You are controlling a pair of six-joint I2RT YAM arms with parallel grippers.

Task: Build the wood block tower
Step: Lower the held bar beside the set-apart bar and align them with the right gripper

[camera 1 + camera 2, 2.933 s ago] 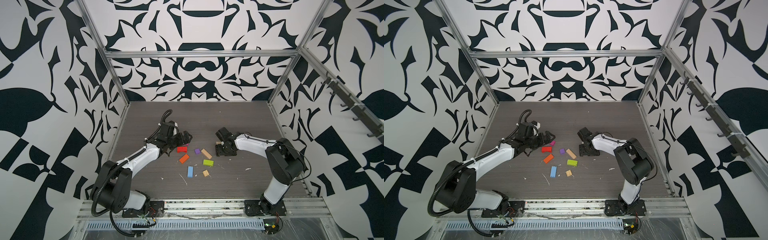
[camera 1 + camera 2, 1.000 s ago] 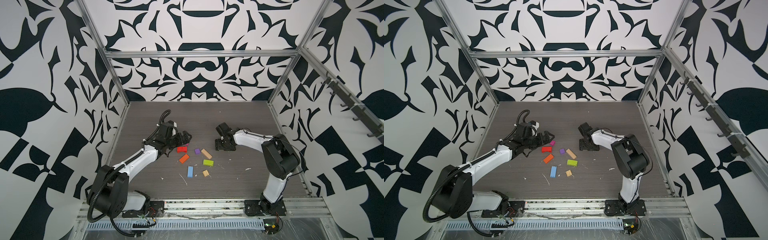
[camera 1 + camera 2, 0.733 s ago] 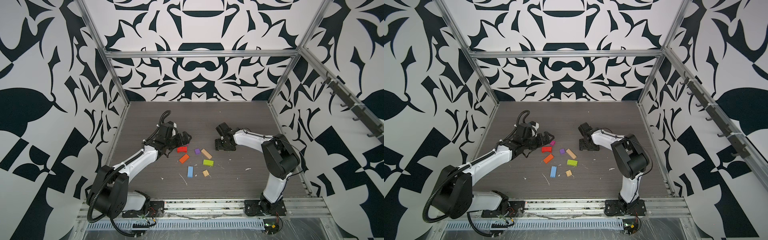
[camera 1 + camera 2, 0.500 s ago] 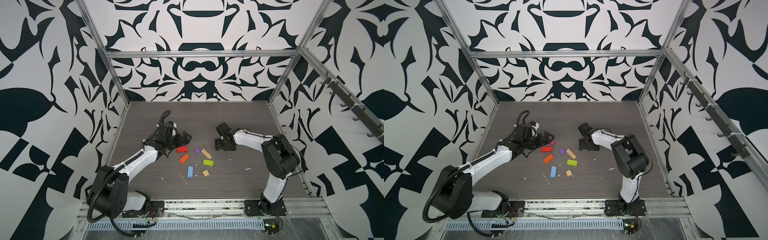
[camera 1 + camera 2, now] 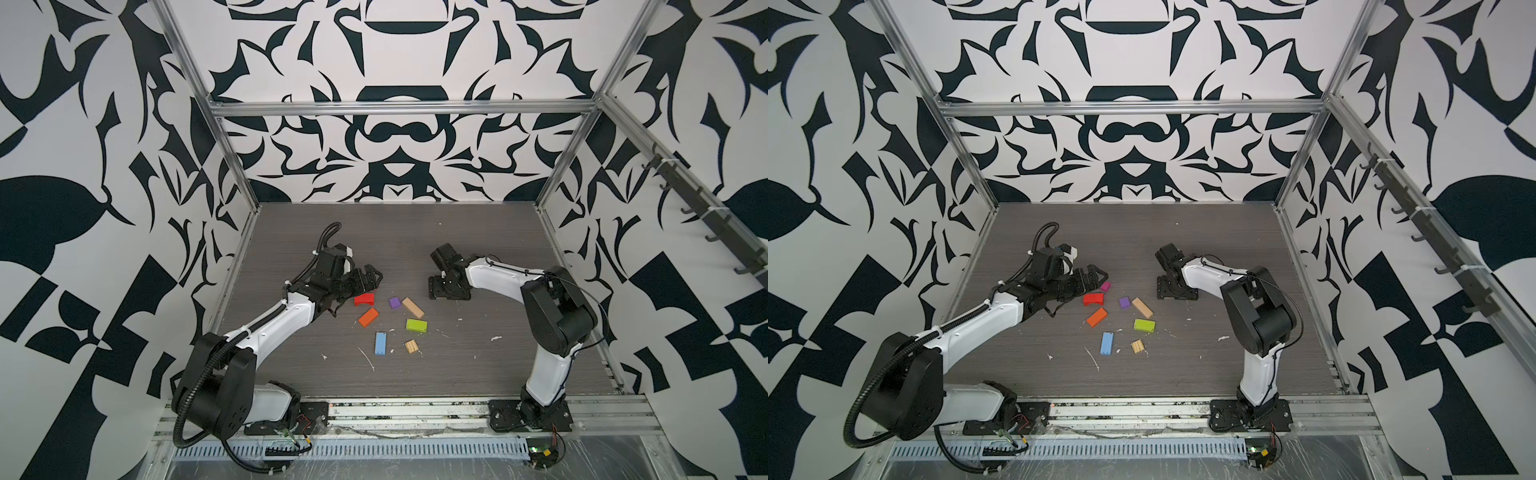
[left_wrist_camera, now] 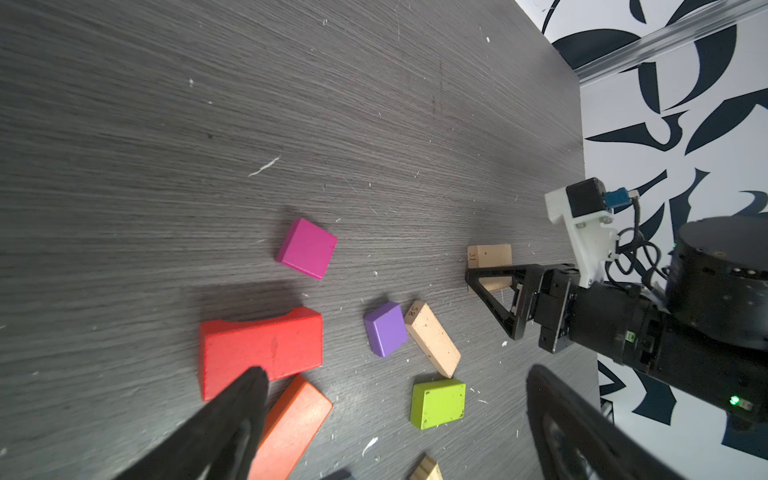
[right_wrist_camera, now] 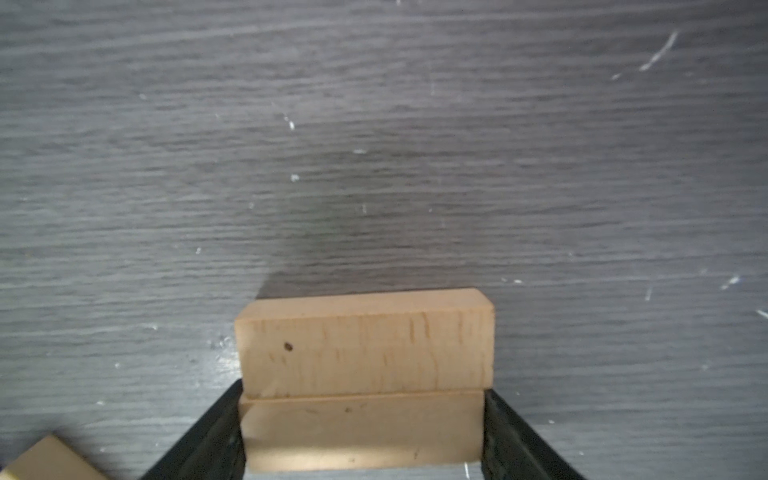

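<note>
Well, most of the wood blocks (image 5: 380, 343) lie loose and flat at the middle of the dark table (image 5: 415, 241). Take the purple cube (image 5: 395, 302) as the clock's centre, with twelve toward the back wall. A loose tan plank (image 5: 412, 308) lies just beside it at three to four, and the red block (image 5: 364, 299) at nine. The orange block (image 5: 368, 317) is at eight, the lime green block (image 5: 416, 325) between four and five, and the blue block (image 5: 380, 343) near seven. The ridged tan square (image 5: 411, 346) is between five and six, and the magenta cube (image 5: 1105, 286) between ten and eleven.

The left gripper (image 5: 371, 279) hangs between ten and eleven too, near the red block and over the magenta cube. Its fingers are spread wide and carry nothing.

The right gripper (image 5: 449, 289) points down between two and three, well apart from the loose blocks. Of the wood block tower (image 7: 365, 349) only two tan planks (image 7: 361, 432) show, long faces tight together. Whether one lies on the other I cannot tell. The black fingers (image 7: 220, 432) flank the nearer plank's ends closely, but I cannot tell whether they pinch it or merely stand against it.
</note>
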